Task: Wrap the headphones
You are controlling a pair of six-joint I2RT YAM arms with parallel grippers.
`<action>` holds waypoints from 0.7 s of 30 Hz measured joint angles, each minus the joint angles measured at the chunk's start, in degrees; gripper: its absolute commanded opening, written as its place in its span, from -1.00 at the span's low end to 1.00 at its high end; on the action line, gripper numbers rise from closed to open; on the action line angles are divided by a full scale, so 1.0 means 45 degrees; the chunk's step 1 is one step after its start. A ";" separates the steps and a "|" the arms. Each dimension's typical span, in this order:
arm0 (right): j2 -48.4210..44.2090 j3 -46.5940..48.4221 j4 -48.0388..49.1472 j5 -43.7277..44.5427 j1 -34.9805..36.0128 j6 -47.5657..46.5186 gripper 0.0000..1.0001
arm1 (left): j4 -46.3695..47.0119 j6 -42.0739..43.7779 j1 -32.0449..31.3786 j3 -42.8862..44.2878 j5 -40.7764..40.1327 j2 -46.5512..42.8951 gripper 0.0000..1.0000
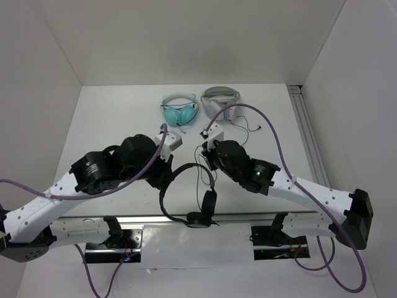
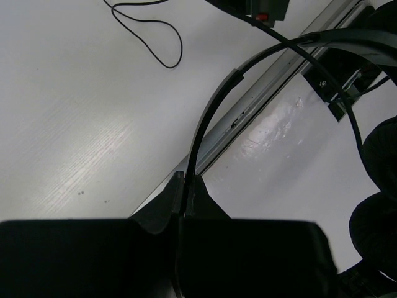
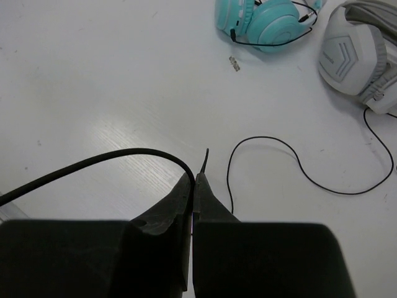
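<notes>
The black headphones (image 1: 186, 166) hang between my two grippers above the table's near edge. Their ear pads (image 1: 209, 203) dangle over the rail. My left gripper (image 1: 166, 181) is shut on the thin headband (image 2: 205, 118), which rises from between its fingers (image 2: 185, 181). The ear pads (image 2: 379, 162) hang at the right of the left wrist view. My right gripper (image 1: 206, 154) is shut (image 3: 195, 177) on the black cable (image 3: 111, 155), which arcs away to the left. A short thin tip sticks out above the fingers.
Teal headphones (image 1: 180, 112) and white-and-grey headphones (image 1: 221, 99) lie at the back, and also show in the right wrist view (image 3: 267, 18) (image 3: 356, 53). A loose thin cable (image 3: 279, 146) loops on the table. A metal rail (image 1: 248, 217) runs along the near edge.
</notes>
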 measured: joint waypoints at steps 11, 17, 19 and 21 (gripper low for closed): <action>0.0044 -0.1841 0.2200 -0.2545 -0.0617 0.0321 -1.00 | -0.0398 -0.0413 0.0000 0.0481 -0.0578 -0.0855 -1.00; 0.0170 -0.3594 0.5678 -0.5717 -0.0607 0.0933 -0.99 | -0.0442 -0.1379 0.0000 0.1078 -0.1651 -0.1394 -1.00; 0.0733 -0.3701 0.7091 -0.6368 -0.0607 0.1200 -0.99 | -0.0423 -0.1729 0.0000 0.1214 -0.2249 -0.1457 -1.00; 0.1671 -0.3696 0.8529 -0.6742 -0.0607 0.1428 -0.99 | -0.0529 -0.2157 0.0000 0.1282 -0.2943 -0.1501 -1.00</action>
